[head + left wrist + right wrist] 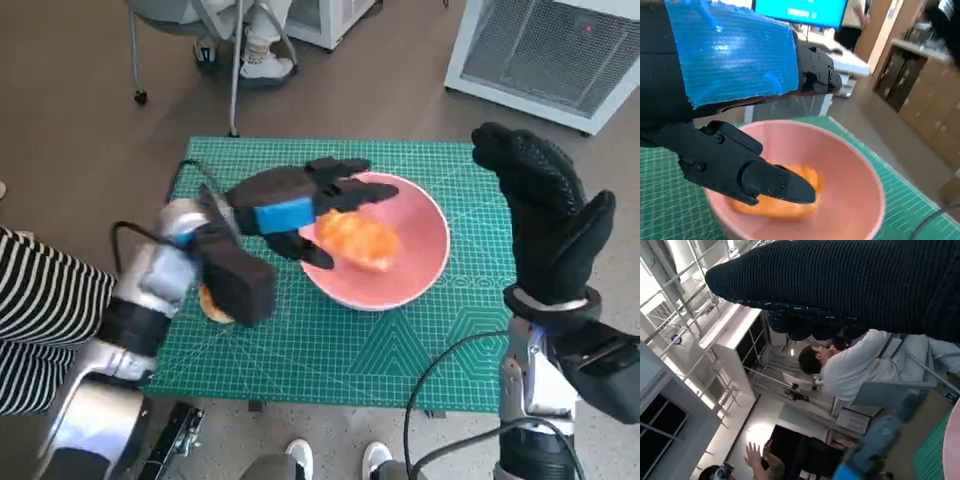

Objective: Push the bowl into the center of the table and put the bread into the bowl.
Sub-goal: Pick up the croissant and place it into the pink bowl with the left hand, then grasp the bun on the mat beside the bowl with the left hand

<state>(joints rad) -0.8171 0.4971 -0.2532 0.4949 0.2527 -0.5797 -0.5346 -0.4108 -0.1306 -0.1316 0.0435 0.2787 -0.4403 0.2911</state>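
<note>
A: Where is the bread (360,240) sitting?

B: It is lying inside the pink bowl (425,262), toward the bowl's 9 o'clock side in the head view. The bowl is standing on the green cutting mat (400,350), a little toward 1 o'clock of the mat's middle.

A: Is the left hand (295,210) gripping the bread?

B: Its fingers are reaching over the bowl's rim at 10 o'clock, spread above the bread, and its thumb (767,182) is hovering above the loaf in the left wrist view. They are neither pinching it nor resting on it.

A: And the right hand (545,205)?

B: It is standing upright at the mat's 3 o'clock edge, apart from the bowl, fingers loosely extended and holding nothing.

A: Anything else on the mat?

B: Another orange piece (212,305) is peeking out under the left wrist, at the mat's 8 o'clock edge. A striped sleeve (40,300) is showing at the head view's 9 o'clock, and a white unit (560,55) is standing on the floor at 1 o'clock.
</note>
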